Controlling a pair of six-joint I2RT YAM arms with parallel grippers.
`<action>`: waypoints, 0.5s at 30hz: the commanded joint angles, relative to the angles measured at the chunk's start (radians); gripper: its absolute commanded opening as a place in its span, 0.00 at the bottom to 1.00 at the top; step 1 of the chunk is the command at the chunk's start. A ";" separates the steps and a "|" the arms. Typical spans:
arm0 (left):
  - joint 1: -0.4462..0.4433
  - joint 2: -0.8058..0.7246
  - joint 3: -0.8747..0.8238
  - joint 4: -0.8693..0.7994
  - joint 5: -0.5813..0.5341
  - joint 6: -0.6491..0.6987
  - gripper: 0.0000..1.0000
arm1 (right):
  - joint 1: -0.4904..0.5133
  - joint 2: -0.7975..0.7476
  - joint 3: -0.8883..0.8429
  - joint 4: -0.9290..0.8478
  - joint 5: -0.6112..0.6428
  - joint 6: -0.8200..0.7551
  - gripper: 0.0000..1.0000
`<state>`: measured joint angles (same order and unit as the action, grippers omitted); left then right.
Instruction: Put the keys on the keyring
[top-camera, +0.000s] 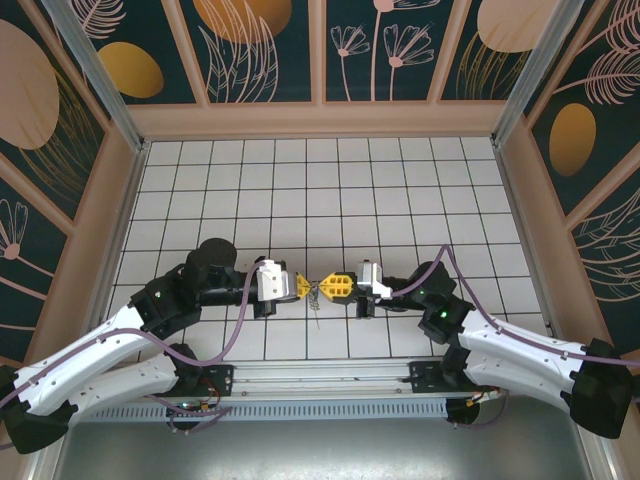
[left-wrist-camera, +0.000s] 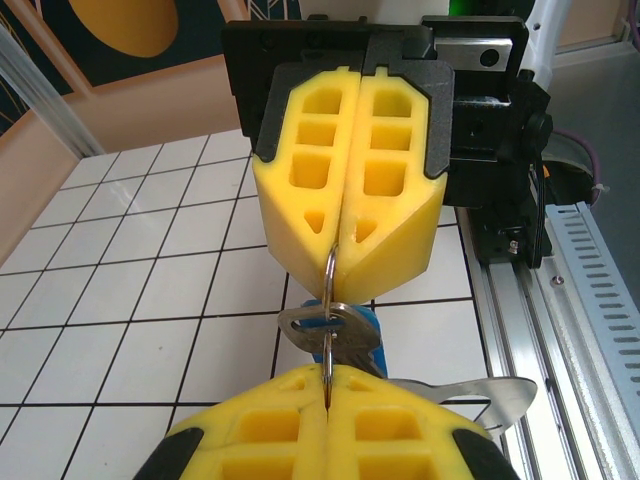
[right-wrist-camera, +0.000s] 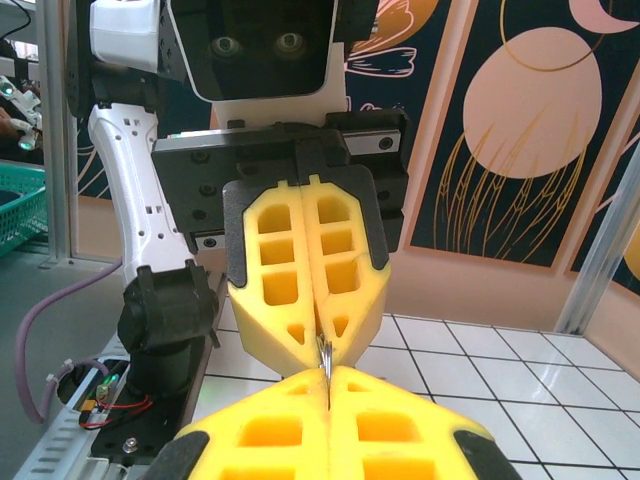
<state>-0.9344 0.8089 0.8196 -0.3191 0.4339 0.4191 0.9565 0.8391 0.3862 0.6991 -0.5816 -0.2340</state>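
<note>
A white tiled table sits inside walls painted with dark floral panels. Above it the left gripper and right gripper meet tip to tip, both clenched on the thin keyring, which spans the small gap between them. The blue-headed key hangs at the ring and seems to be threaded on its wire. To finish well, both grips should hold firm while the key slides round the coil, without twisting the ring or pulling it apart.
</note>
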 joint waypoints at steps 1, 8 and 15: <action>0.002 -0.002 0.033 0.014 0.005 0.015 0.00 | -0.004 0.004 0.015 0.023 -0.024 -0.006 0.00; 0.003 -0.001 0.035 0.013 0.005 0.015 0.00 | -0.003 0.004 0.028 -0.022 -0.014 -0.038 0.00; 0.002 0.000 0.034 0.012 0.002 0.017 0.00 | -0.003 -0.002 0.023 -0.004 -0.006 -0.036 0.00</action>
<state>-0.9344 0.8108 0.8196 -0.3191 0.4335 0.4191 0.9565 0.8474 0.3862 0.6724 -0.5919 -0.2565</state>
